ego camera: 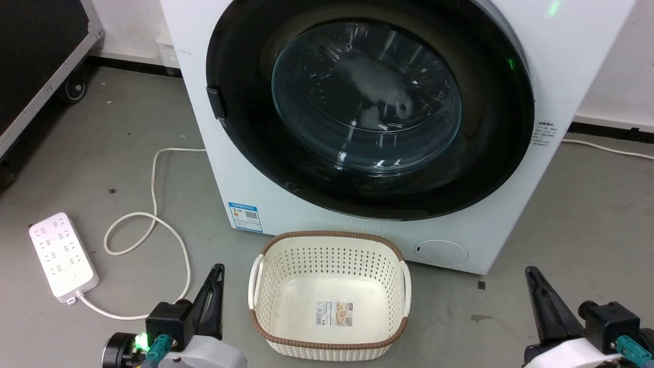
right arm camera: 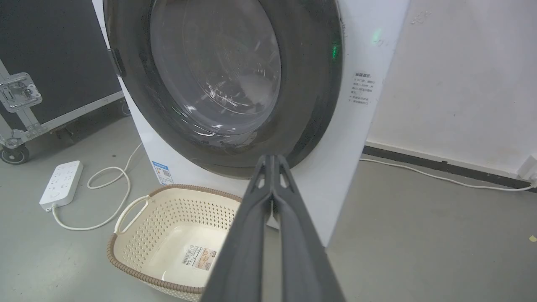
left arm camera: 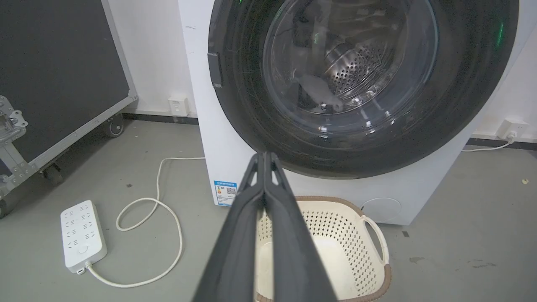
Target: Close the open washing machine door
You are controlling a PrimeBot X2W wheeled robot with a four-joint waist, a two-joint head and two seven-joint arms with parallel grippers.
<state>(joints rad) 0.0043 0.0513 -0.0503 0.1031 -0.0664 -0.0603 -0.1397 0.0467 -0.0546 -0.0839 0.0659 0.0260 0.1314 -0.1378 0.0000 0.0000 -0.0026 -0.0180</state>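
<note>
The washing machine door, a big round black ring with a clear glass bowl, stands ajar, its left side swung out from the white machine's front. A small dark handle sits on its left edge. Through the glass in the left wrist view the door shows the steel drum behind it; the right wrist view sees the door from the side. My left gripper hangs shut at the lower left, well short of the machine. My right gripper is shut at the lower right, holding nothing.
A cream laundry basket with a brown rim stands on the grey floor in front of the machine, between my arms. A white power strip and its looping cable lie at the left. A black wheeled case stands far left.
</note>
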